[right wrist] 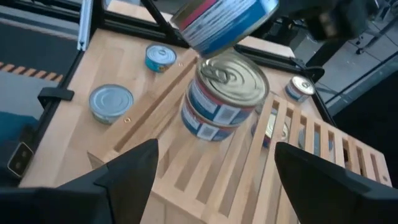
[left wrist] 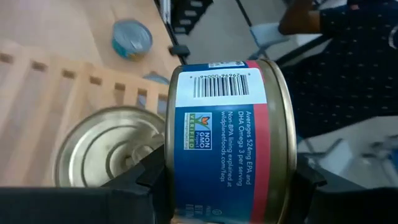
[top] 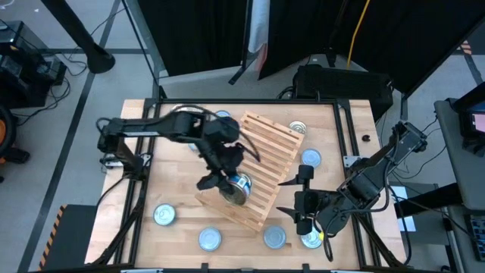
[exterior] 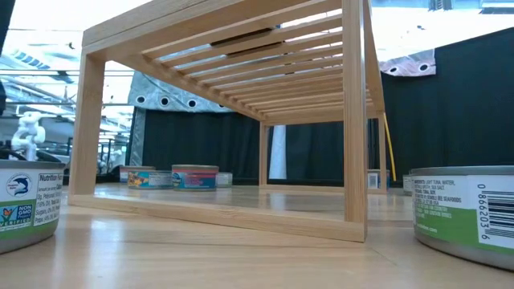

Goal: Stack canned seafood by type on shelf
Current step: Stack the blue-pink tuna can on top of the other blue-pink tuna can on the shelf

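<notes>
My left gripper (top: 226, 180) reaches over the near-left end of the slatted wooden shelf (top: 267, 152) and is shut on a blue-and-red labelled tin (left wrist: 227, 143). That tin (right wrist: 224, 22) hangs tilted just above a stack of two like tins (right wrist: 222, 96), whose silver pull-tab top (left wrist: 99, 149) shows beside it. The stack rests on the shelf slats (right wrist: 205, 174). My right gripper (top: 303, 201) waits open near the shelf's near-right corner, its fingers pointing at the stack. Loose tins lie on the table around the shelf. My left gripper pinches the tin between its two fingers, one finger (left wrist: 149, 177) on each flat end, so the labelled side wall (left wrist: 217, 93) faces the wrist camera. The fingers come from above. The tin is tipped on edge over the stack; whether it touches the top tin I cannot tell.
Tins lie near the table's near edge (top: 164, 215) (top: 210, 240) (top: 274, 238) (top: 311, 241). One tin (top: 310, 158) sits right of the shelf, one (top: 298, 128) just beyond its far-right corner, and one (top: 221, 117) behind it. In the low view two tins (exterior: 24, 201) (exterior: 466, 213) flank the shelf's frame (exterior: 353, 120).
</notes>
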Controlling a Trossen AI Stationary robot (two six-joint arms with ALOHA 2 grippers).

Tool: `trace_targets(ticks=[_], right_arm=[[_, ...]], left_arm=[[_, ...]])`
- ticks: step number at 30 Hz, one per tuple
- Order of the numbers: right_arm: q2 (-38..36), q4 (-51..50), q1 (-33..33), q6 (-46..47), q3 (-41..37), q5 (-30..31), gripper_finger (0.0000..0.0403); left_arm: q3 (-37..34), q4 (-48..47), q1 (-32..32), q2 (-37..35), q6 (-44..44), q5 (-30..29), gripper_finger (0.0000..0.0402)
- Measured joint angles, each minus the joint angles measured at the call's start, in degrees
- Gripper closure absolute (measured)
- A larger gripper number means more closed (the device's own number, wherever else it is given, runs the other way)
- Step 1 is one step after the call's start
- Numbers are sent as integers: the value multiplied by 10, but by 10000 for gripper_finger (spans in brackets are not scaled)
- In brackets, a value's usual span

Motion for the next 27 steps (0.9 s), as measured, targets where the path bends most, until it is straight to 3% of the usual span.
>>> trace_targets(ticks=[8,15,27], right_arm=[[0,-34,0,26,0,0,90],[0,-36,0,30,0,0,90],[0,-37,0,43,0,0,90]], left_arm=[[0,3,36,30,24,36,210],[0,4,55,29,-4,25,153],[1,9,57,23,-8,-66,111]])
